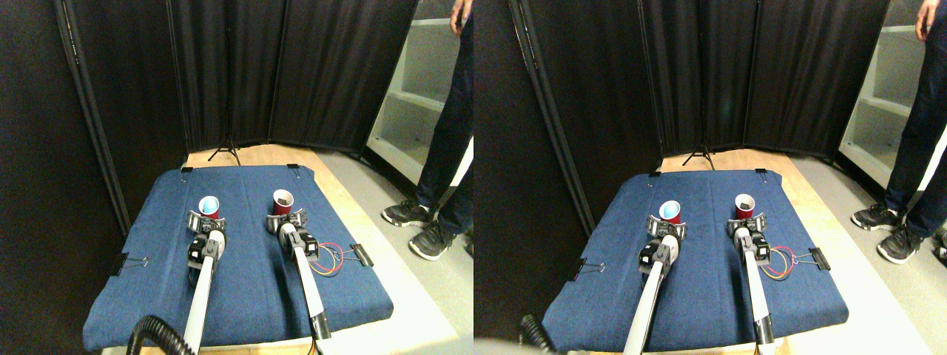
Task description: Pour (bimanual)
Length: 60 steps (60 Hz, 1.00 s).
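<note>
I have two red plastic party cups standing upright on the blue cloth-covered table [244,296], well apart from each other; the left cup [209,206] shows a pale blue inside, and the right cup [282,201] has something small and dark sitting in it, so I take that one as the cup to pour from, though I cannot make out what the load is.

My left gripper [206,222] sits right at the base of the left cup, and my right gripper [286,220] sits the same way at the right cup; the jaws seem to flank each cup low down, but at this size I cannot tell whether they are closed on the walls or merely standing around them.

These cups are light, thin-walled and smooth; I judge they will buckle if I squeeze hard and slip if I squeeze too little; the wall tapers toward the base, so a cup can work down out of a loose hold; I would rather take hold at mid-height, where the wall is wider, than at the foot.

A nearly empty cup will tip at a nudge; the receiving one needs steadying; a person [444,148] stands off to the right, clear of the table.
</note>
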Tool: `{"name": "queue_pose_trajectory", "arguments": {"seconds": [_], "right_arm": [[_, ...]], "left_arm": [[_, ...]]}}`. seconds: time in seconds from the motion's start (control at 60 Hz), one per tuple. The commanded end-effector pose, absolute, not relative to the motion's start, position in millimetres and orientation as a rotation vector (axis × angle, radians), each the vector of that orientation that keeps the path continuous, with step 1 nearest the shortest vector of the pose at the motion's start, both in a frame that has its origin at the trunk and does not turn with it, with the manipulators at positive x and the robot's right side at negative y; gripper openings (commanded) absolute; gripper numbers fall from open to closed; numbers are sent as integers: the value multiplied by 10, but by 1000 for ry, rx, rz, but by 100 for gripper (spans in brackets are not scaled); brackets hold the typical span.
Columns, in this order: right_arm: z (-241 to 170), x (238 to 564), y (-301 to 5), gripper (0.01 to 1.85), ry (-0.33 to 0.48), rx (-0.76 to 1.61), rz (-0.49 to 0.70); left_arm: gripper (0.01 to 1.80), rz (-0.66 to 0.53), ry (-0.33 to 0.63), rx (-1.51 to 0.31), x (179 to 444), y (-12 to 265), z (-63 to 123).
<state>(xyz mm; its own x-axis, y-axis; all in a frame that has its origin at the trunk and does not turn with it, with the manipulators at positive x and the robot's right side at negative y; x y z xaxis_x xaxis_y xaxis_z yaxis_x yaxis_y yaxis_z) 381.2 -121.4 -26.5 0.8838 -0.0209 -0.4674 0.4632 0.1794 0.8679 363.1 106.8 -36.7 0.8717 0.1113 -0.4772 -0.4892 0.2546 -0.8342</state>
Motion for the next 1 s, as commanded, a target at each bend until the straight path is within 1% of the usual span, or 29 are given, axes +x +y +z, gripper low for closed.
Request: {"name": "queue_pose_trajectory", "arguments": {"seconds": [0.017, 0.117, 0.2, 0.233, 0.283, 0.383, 0.45, 0.517, 0.6, 0.65, 0.717, 0.75, 0.767, 0.8, 0.85, 0.9, 0.967, 1.0], "right_arm": [[-152, 3800, -1188, 135, 362, 1346, -314], [-118, 3729, -1187, 137, 378, 1300, -268], [-90, 3684, -1187, 135, 378, 1282, -264], [-75, 3659, -1197, 138, 385, 1268, -249], [-62, 3641, -1201, 137, 383, 1260, -249], [-27, 3610, -1223, 136, 380, 1252, -241], [2, 3589, -1222, 137, 376, 1245, -230], [57, 3554, -1208, 135, 364, 1224, -222], [100, 3521, -1198, 131, 361, 1223, -188], [139, 3485, -1180, 123, 344, 1227, -186], [186, 3428, -1149, 110, 285, 1211, -166], [205, 3406, -1139, 108, 279, 1184, -152], [205, 3406, -1139, 108, 279, 1184, -152], [227, 3385, -1124, 102, 272, 1180, -142], [243, 3381, -1116, 91, 267, 1159, -117], [261, 3368, -1102, 82, 255, 1125, -110], [274, 3356, -1091, 75, 242, 1094, -86], [285, 3340, -1080, 70, 235, 1052, -56]], "left_arm": [[120, 420, 414, -1197, 3537, 1094, -443], [123, 374, 437, -1202, 3478, 1133, -416], [124, 354, 435, -1191, 3423, 1151, -383], [124, 344, 433, -1188, 3392, 1167, -363], [125, 333, 429, -1178, 3375, 1180, -347], [133, 270, 404, -1119, 3329, 1234, -288], [132, 235, 392, -1072, 3308, 1260, -236], [119, 198, 396, -1022, 3286, 1291, -177], [115, 172, 424, -978, 3268, 1319, -123], [110, 163, 427, -938, 3251, 1334, -77], [99, 144, 413, -877, 3212, 1320, 3], [94, 135, 406, -856, 3195, 1312, 33], [94, 135, 406, -856, 3195, 1312, 33], [85, 118, 401, -831, 3174, 1307, 66], [79, 91, 405, -787, 3152, 1303, 104], [73, 80, 405, -781, 3130, 1289, 153], [66, 64, 405, -765, 3111, 1279, 194], [62, 40, 397, -743, 3094, 1265, 237]]}}
